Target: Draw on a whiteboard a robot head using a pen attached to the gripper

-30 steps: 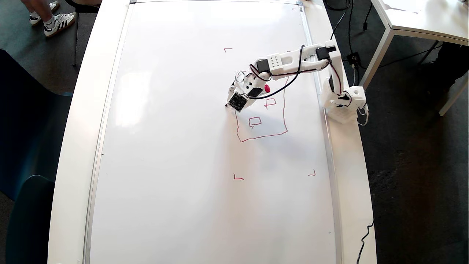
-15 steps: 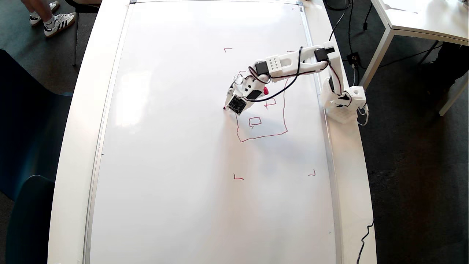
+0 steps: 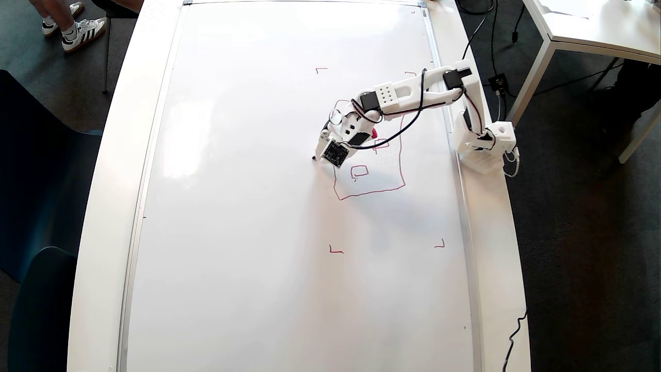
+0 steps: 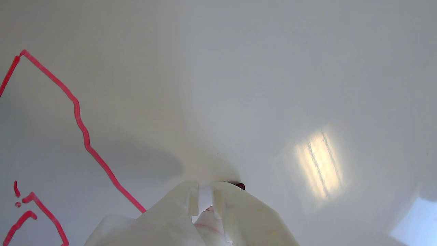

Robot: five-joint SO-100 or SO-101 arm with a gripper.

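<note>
whiteboard (image 3: 248, 206) fills most of the white table (image 3: 103, 206) in overhead view, glossy w/ thin silver frame. going left to right: bare board, then gripper (image 3: 316, 156) w/ its tip at the board just left of the robot head (image 3: 369, 192), a wobbly red outline w/ small squares inside, arm covering its upper part. small dark square board (image 3: 335, 153) sits on the gripper. pen (image 3: 374, 134) shows as a red end poking out beside the gripper body, black cables looping over it. arm runs up-right to the white base (image 3: 485, 147) at the board's right edge. red corner marks (image 3: 335, 251) sit around the drawing. wrist view: red outline (image 4: 82, 126) on the left, the white fingers (image 4: 239, 212) at bottom centre nearly together w/ only a narrow slit, clamped round the pen (image 4: 208, 218), dark red tip (image 4: 240, 186) at the board surface; can't tell if it's touching. bright window reflection on the right.
</note>
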